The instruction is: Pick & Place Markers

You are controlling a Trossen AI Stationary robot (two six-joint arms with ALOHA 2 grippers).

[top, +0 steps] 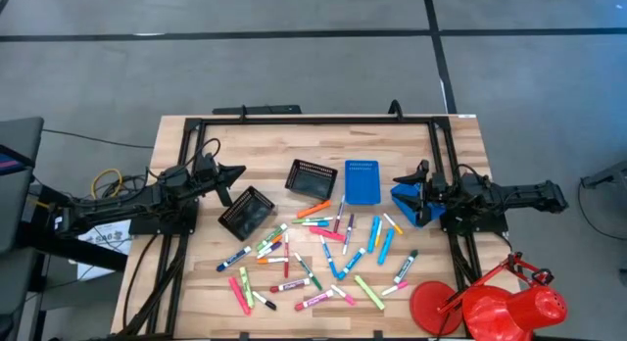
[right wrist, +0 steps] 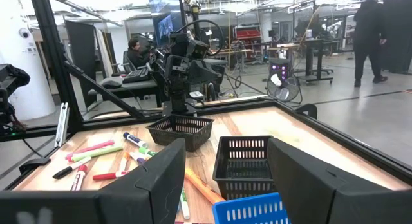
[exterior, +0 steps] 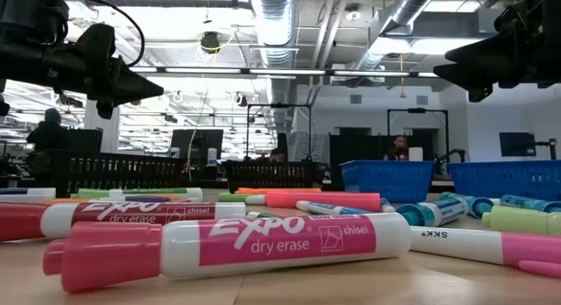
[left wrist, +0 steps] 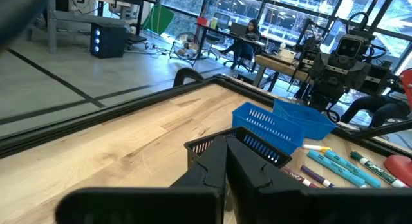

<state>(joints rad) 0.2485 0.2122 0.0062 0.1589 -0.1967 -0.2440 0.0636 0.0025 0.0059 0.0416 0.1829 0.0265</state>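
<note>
Dozens of markers (top: 318,251) lie scattered across the front middle of the wooden table (top: 265,145), none of them in a tray; two black mesh trays (top: 312,177) and a blue tray (top: 361,181) sit just behind the spread; another blue tray (top: 409,202) lies beside the right gripper (top: 400,178), which hangs above the table with fingers spread and empty; the left gripper (top: 238,172) hovers near the black trays, fingers pressed together, holding nothing
</note>
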